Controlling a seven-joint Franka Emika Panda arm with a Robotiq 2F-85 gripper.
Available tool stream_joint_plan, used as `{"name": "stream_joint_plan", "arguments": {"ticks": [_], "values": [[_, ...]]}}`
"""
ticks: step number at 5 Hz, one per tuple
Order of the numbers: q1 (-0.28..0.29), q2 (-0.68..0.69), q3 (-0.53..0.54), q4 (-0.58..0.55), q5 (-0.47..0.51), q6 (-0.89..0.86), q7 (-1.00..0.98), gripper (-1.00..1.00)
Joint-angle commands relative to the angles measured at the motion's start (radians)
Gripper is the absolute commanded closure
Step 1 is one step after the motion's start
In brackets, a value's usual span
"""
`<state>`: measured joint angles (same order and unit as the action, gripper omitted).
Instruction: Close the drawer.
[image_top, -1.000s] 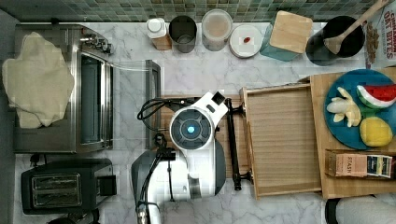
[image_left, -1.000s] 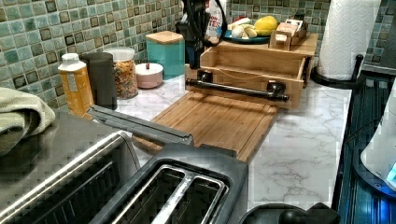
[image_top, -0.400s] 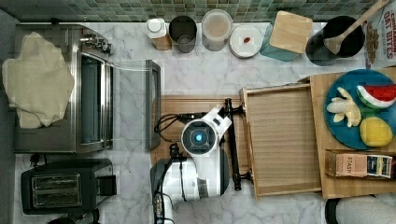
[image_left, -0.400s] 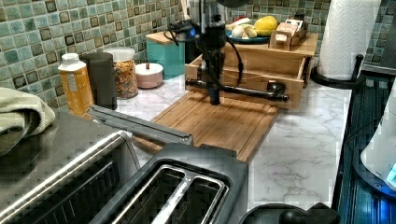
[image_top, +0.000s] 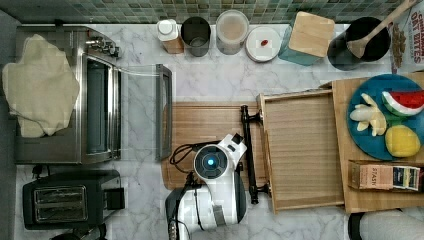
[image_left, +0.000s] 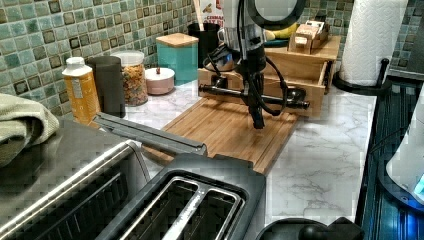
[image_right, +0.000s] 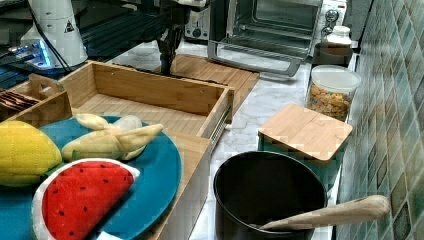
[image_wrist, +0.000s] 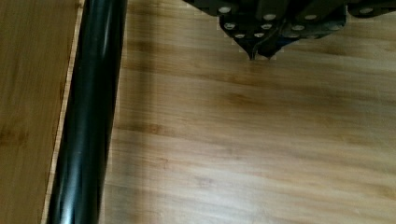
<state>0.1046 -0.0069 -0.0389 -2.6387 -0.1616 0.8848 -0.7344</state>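
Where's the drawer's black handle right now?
In the top view, the handle runs along the drawer's left edge, over the cutting board, just right of the gripper.

Even bright light (blocky, soft shadows)

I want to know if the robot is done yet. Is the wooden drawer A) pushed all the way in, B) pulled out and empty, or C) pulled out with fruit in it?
B: the drawer sticks out over the counter with its bare wooden bottom showing, and the fruit sits on the blue plate beside it.
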Motion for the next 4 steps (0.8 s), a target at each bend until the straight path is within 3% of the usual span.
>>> {"name": "stream_joint_plan", "arguments": {"ticks": [1,2,4], "values": [[-0.088,-0.024,-0.105,0.013,-0.02,0.202,-0.158,1.0],[-0.108,-0.017,-0.126,0.083,-0.012,0.085,-0.214,1.0],[-0.175,0.045,-0.181,0.161,0.04,0.163,-0.385,1.0]]}}
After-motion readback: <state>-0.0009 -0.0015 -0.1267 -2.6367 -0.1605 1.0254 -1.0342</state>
